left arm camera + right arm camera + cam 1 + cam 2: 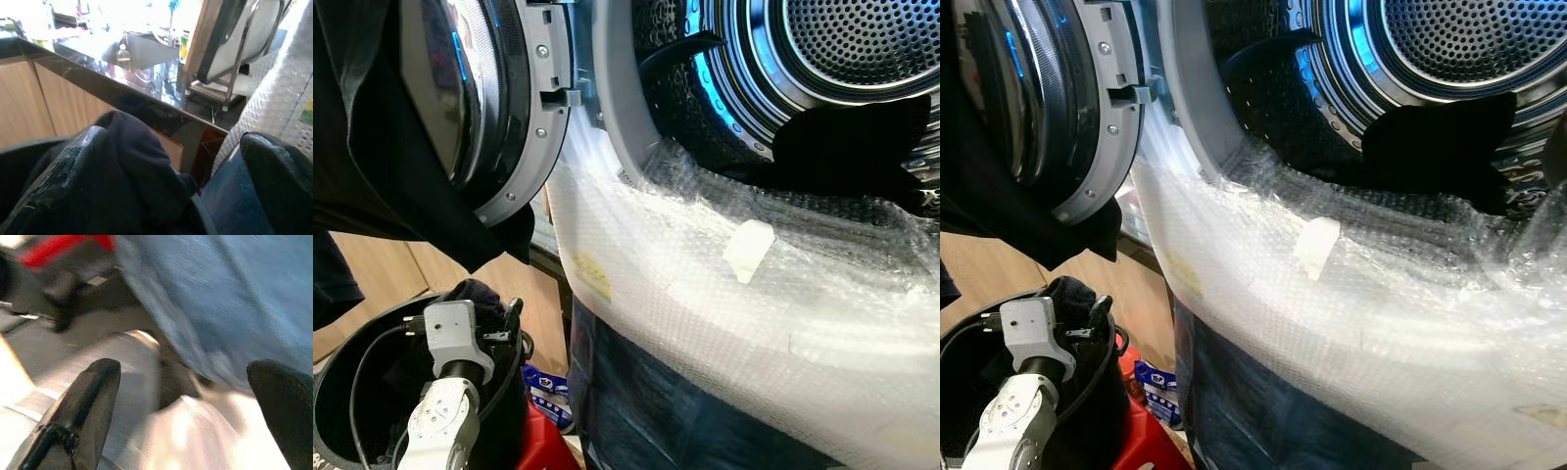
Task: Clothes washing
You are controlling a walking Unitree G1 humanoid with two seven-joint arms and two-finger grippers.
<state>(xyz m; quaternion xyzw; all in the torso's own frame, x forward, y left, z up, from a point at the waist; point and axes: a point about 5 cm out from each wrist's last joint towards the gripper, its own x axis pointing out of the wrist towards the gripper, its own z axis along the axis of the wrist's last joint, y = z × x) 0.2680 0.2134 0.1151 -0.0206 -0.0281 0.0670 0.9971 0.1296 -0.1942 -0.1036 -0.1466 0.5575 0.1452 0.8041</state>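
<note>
I think I am on the step of taking clothes out of the black basket to put them in the washing machine. My left gripper is down in the basket, with its fingers spread wide. A dark cloth lies bunched up between them, and it looks like it touches one finger. I am not holding it yet.

The cloth is a lump, so it has no clear long side. It humps upward.

Next I should close on it, lift it, and swing it up to the round drum, past the open door and over the bubble wrap.

My right gripper hangs open near blue cloth.
</note>
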